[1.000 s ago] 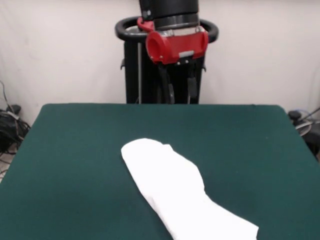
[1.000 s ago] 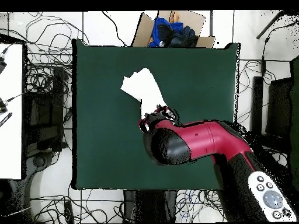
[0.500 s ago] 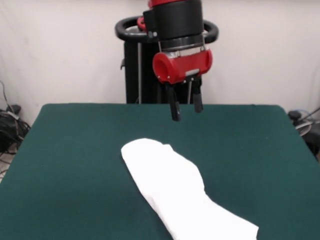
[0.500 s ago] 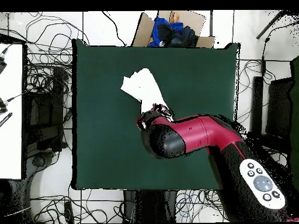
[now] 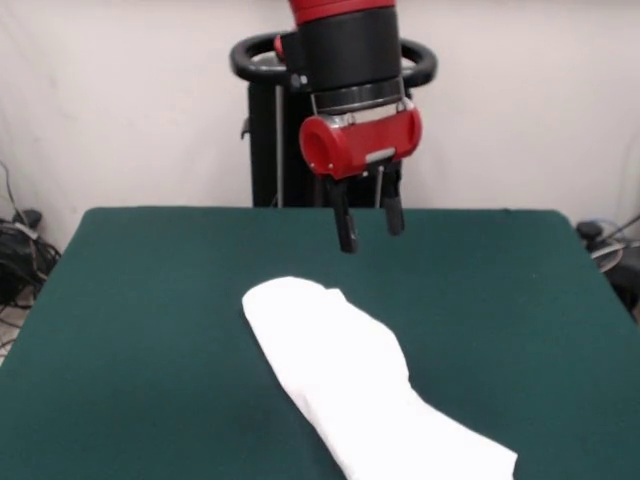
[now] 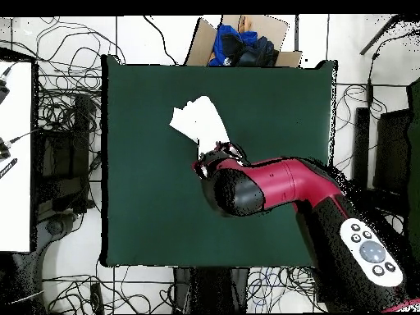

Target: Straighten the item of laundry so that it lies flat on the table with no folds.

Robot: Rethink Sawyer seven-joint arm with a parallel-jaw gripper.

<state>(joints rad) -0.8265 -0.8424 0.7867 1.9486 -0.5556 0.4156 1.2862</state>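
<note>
Since half a second ago I've brought the arm slightly lower and a touch to the left in the front view, and the gripper (image 5: 366, 228) now hangs above the table (image 5: 150, 300) behind the item of laundry (image 5: 350, 385), not touching it; a second back it was a little higher, with the fingers well clear of the red wrist. The two black fingers (image 5: 345, 228) stand apart with clear daylight between them, holding nothing. The shirt lies as a bunched white strip, only its plain side showing, in the middle-to-near part of the table in the front view. Its long axis runs diagonally: a rounded end points to the far left, and the wider end runs to the near right and out of the bottom of the picture. In the overhead view the laundry (image 6: 199, 120) sits just beyond the arm's wrist. My worry is pinching several stacked layers at once, so a pull would drag the whole bundle instead of opening it; coming down on the middle of the strip would likely cause that
</note>
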